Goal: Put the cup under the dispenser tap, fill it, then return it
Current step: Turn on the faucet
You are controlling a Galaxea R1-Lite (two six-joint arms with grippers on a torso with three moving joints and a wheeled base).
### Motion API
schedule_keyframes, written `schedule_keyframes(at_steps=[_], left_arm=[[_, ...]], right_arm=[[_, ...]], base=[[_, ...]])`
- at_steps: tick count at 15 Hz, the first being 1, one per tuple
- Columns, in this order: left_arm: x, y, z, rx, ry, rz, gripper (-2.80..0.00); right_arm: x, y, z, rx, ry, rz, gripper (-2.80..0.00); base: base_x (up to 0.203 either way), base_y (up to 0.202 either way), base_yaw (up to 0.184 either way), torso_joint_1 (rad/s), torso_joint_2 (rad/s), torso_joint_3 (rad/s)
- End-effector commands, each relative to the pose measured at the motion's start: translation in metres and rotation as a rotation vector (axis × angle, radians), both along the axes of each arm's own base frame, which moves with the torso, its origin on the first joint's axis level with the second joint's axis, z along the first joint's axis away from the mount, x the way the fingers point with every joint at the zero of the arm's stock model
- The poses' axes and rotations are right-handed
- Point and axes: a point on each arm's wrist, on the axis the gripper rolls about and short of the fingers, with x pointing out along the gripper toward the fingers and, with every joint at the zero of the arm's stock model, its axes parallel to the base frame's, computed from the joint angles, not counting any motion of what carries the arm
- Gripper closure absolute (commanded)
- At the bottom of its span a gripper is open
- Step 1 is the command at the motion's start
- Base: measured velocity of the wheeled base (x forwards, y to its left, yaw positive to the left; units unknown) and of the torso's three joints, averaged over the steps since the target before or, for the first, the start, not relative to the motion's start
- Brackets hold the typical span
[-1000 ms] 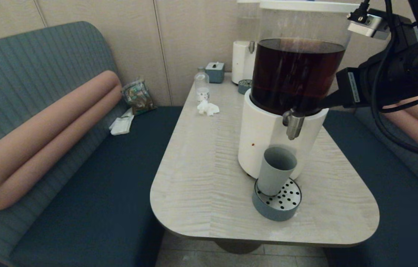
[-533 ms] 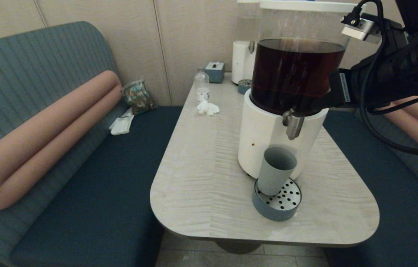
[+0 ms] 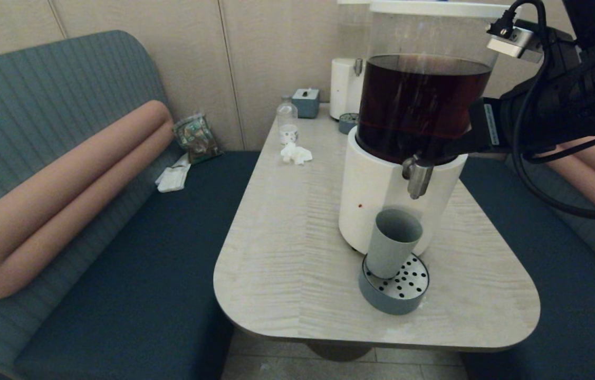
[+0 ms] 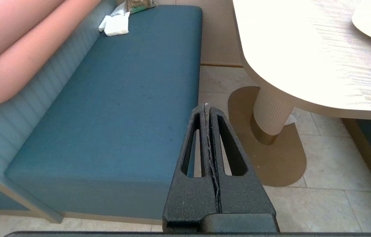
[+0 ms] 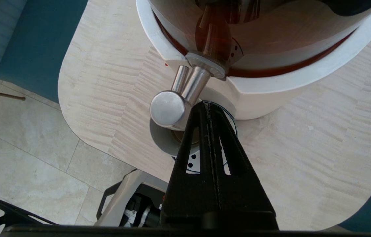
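The grey-blue cup [image 3: 392, 243] stands upright on the round perforated tray [image 3: 404, 295], right below the steel dispenser tap [image 3: 418, 178] of the big white-based dispenser [image 3: 374, 195]. My right gripper [image 3: 437, 155] reaches in from the right, shut and empty, its tip against the tap's right side. In the right wrist view the right gripper [image 5: 208, 104] lies beside the tap [image 5: 169, 108], above the cup [image 5: 159, 140], which shows a brownish patch inside. No stream is visible. My left gripper [image 4: 207, 107] hangs shut, low beside the bench.
At the table's back stand a smaller white dispenser [image 3: 344, 87], a clear bottle [image 3: 287, 122], a tissue box [image 3: 306, 102] and a crumpled tissue [image 3: 296, 153]. The table's rounded front edge [image 3: 361, 340] lies just past the tray. Blue benches [image 3: 171, 237] flank the table.
My right arm has barely moved, the shut gripper already beside the tap before. The cup and tray have not moved.
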Motion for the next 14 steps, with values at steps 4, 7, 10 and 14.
schedule_keyframes(at_steps=[4, 7, 10, 14], left_arm=[[0.000, 0.000, 0.000, 0.000, 0.000, 0.001, 0.00], [0.000, 0.000, 0.000, 0.000, 0.000, 0.001, 0.00], [0.000, 0.000, 0.000, 0.000, 0.000, 0.001, 0.00], [0.000, 0.000, 0.000, 0.000, 0.000, 0.001, 0.00]], right_arm=[[0.002, 0.001, -0.002, -0.006, 0.008, 0.000, 0.00], [0.003, 0.002, -0.003, -0.007, 0.010, 0.001, 0.00], [0.006, 0.003, -0.004, -0.006, 0.008, 0.001, 0.00], [0.010, 0.006, -0.008, -0.010, 0.019, 0.001, 0.00]], base=[[0.000, 0.000, 0.000, 0.000, 0.00, 0.000], [0.000, 0.000, 0.000, 0.000, 0.00, 0.000], [0.000, 0.000, 0.000, 0.000, 0.00, 0.000], [0.000, 0.000, 0.000, 0.000, 0.00, 0.000]])
